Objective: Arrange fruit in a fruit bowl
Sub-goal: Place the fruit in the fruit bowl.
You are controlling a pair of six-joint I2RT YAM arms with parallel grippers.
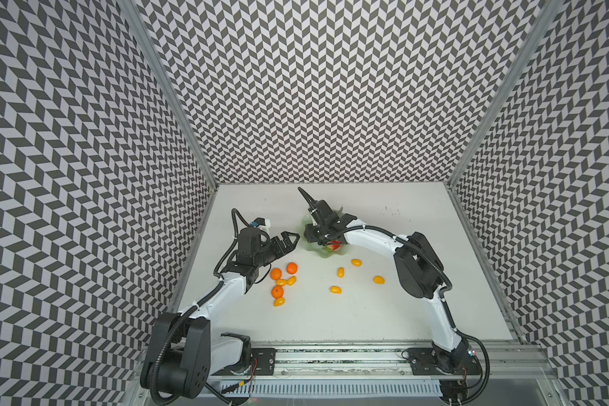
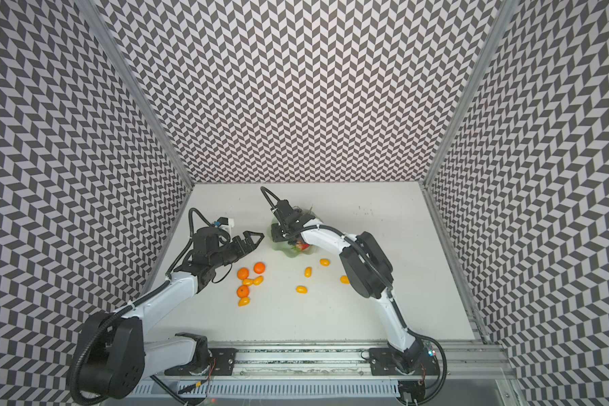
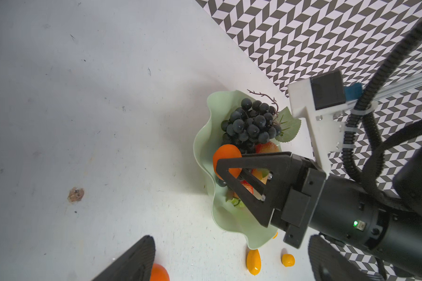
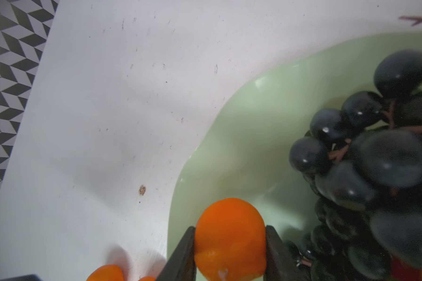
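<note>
The pale green fruit bowl (image 3: 206, 146) sits at mid-table, largely covered by my right arm in both top views (image 1: 326, 253). A dark grape bunch (image 3: 251, 124) and a strawberry (image 1: 335, 245) lie inside it. My right gripper (image 4: 230, 228) is shut on an orange tangerine (image 4: 229, 243), held just above the bowl's inner wall (image 4: 249, 136) beside the grapes (image 4: 375, 158). My left gripper (image 1: 289, 242) hangs open and empty left of the bowl. Below it on the table are tangerines (image 1: 292, 268) (image 1: 276, 273) (image 1: 277, 291) and kumquats (image 1: 291, 280).
More kumquats lie loose right of centre (image 1: 356, 262) (image 1: 340, 272) (image 1: 335, 289) (image 1: 378, 279). Patterned walls close the table (image 1: 384, 316) on three sides. The arm bases stand on a rail (image 1: 331, 358) along the front edge.
</note>
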